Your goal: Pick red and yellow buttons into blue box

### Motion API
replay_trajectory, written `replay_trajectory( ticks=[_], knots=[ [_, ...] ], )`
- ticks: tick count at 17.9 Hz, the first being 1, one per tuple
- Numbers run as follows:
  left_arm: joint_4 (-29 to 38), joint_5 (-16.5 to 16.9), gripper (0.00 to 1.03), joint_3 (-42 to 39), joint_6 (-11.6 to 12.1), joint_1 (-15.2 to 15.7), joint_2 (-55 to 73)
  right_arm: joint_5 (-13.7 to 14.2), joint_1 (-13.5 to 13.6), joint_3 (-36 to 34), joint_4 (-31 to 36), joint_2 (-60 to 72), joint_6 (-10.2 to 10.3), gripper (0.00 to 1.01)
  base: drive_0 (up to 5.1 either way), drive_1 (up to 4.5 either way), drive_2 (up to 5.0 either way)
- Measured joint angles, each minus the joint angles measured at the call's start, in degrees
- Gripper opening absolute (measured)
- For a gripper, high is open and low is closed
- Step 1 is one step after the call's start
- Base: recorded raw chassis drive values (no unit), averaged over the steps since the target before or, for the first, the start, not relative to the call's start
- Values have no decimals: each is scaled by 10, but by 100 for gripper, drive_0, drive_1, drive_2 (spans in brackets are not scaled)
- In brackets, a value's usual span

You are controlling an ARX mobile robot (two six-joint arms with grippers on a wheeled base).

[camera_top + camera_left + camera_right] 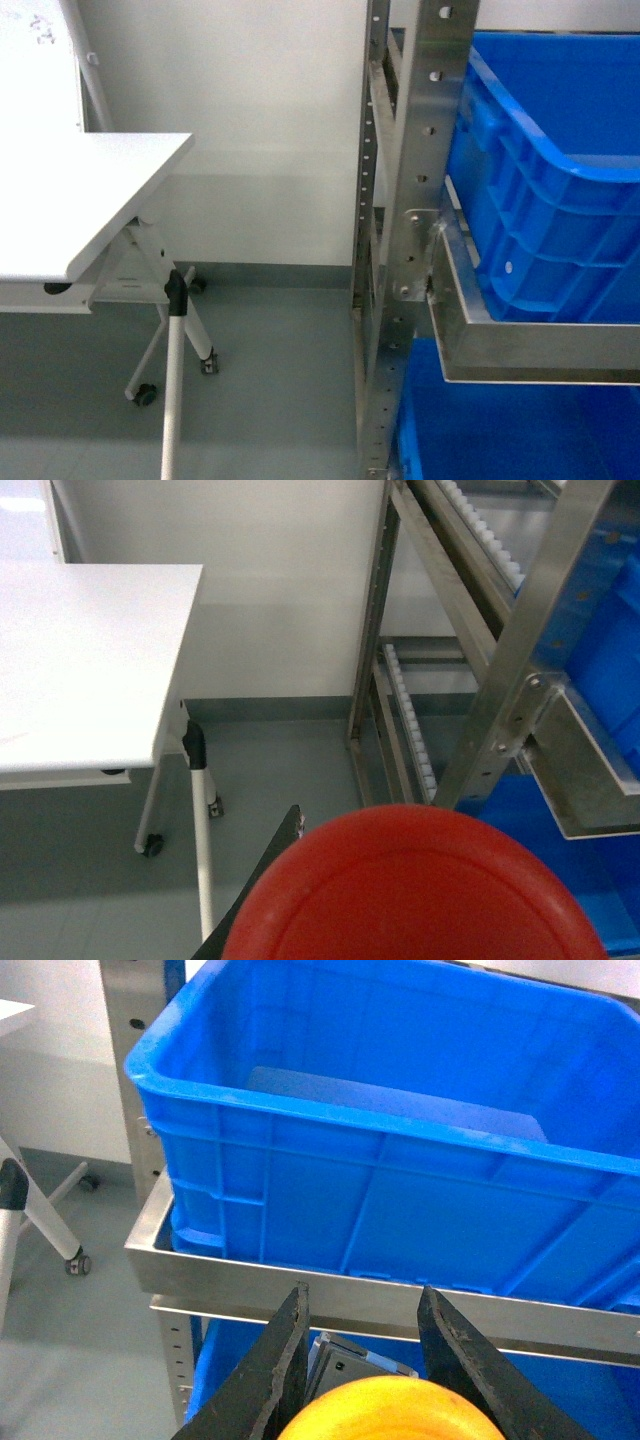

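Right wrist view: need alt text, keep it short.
A yellow button with a domed cap sits between the right gripper's two dark fingers at the bottom of the frame, facing a large blue box that rests on a metal rack shelf. Another blue bin shows beneath the shelf, with grey floor and a white table leg at left.

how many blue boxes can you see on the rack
2. One blue box sits on the upper metal shelf of the rack; a second blue box sits below it, only partly in view. More may be hidden outside the frame.
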Motion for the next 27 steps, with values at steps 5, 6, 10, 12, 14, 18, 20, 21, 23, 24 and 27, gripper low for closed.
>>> replay_trajectory(
  ticks=[5,6,10,12,14,18,20,21,23,24,27],
  knots=[
    [1,-1,25,0,0,0,0,0,0,0,0,0,0,30,501,-244,-244],
    [-1,-1,25,0,0,0,0,0,0,0,0,0,0,30,507,-239,-239],
    [0,0,25,0,0,0,0,0,0,0,0,0,0,30,507,-239,-239],
    [0,0,25,0,0,0,0,0,0,0,0,0,0,30,500,-246,-246],
    [1,0,25,0,0,0,-1,0,0,0,0,0,0,30,511,-234,-234],
    [0,0,25,0,0,0,0,0,0,0,0,0,0,30,518,-228,-228],
    [1,-1,25,0,0,0,-1,0,0,0,1,0,0,30,502,-243,-243],
    [-1,0,25,0,0,0,0,0,0,0,0,0,0,30,506,-239,-239],
    [0,0,25,0,0,0,0,0,0,0,1,0,0,30,508,-238,-238],
    [1,0,25,0,0,0,0,0,0,0,0,0,0,30,512,-233,-233],
    [1,-1,25,0,0,0,-1,0,0,0,1,0,0,30,512,-234,-234]
  ],
)
